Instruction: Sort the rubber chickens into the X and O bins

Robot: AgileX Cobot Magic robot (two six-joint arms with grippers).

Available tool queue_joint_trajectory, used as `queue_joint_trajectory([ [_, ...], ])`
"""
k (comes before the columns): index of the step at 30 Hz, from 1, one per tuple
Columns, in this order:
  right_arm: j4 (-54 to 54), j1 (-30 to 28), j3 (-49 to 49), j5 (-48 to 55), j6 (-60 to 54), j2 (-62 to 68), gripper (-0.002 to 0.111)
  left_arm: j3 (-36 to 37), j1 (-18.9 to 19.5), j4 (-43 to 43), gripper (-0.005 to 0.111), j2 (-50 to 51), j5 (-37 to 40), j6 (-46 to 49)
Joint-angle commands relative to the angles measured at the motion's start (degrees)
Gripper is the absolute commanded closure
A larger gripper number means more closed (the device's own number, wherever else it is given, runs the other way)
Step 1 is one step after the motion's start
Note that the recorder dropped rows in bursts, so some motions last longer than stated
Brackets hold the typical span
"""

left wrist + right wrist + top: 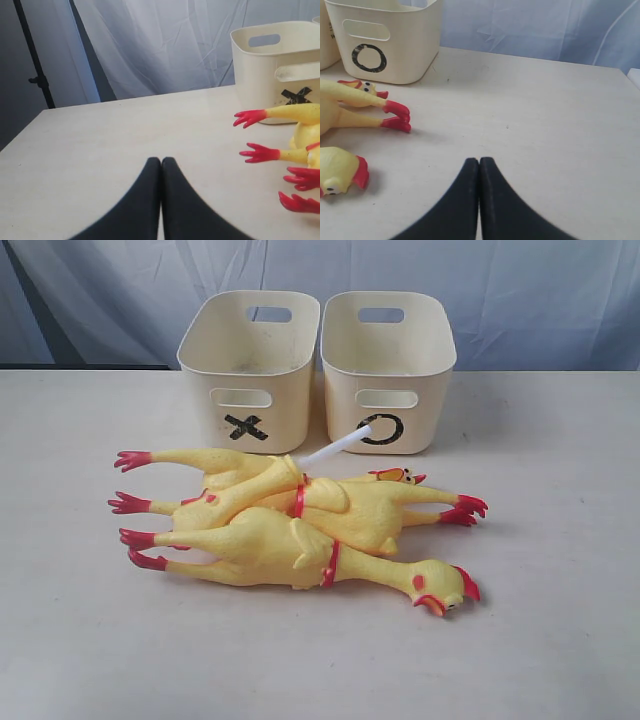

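Chickens: I see three rubber chickens (300,525) overlapping on the bench (80,640), before the X bin (290,390) and O bin (430,410).
Grippers: left gripper (161,161) and right gripper (479,161), jaws together, empty.
Risk: lifting one may drag its neighbours.

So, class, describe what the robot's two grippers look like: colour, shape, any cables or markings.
The left gripper and the right gripper look alike: each has two plain matte black fingers, broad at the base and curving in to narrow rounded tips. No cables, markings or labels show on them.
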Motion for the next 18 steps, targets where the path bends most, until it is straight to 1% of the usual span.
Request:
queue_joint_trajectory([
  [1, 0.0, 0.05, 0.09, -0.2, -0.24, -0.35, 0.108, -0.04, -0.51, -6.79, 0.107, -0.31, -6.41, -2.07],
  [3, 0.0, 0.05, 0.09, -0.2, -0.24, -0.35, 0.108, -0.04, -0.51, -12.58, 0.107, -0.31, -9.91, -2.85],
  [6, 0.0, 0.05, 0.09, -0.2, -0.24, -0.35, 0.108, -0.04, -0.51, -16.75, 0.107, -0.31, -14.11, -2.85],
  [11, 0.0, 0.05, 0.09, -0.2, -0.24, -0.35, 0.108, -0.04, -0.51, -17.76, 0.107, -0.31, -20.12, -3.7],
  [13, 0.0, 0.05, 0.09, -0.2, -0.24, -0.35, 0.108, -0.04, -0.51, -18.17, 0.107, -0.31, -25.41, -5.17],
  [16, 0.0, 0.05, 0.09, -0.2, -0.24, -0.35, 0.108, -0.04, -0.51, -17.78, 0.107, -0.31, -31.27, -18.27],
  [18, 0.0, 0.05, 0.09, -0.2, -0.24, -0.35, 0.108, -0.04, -0.45, -12.81, 0.107, -0.31, -30.04, -24.93],
])
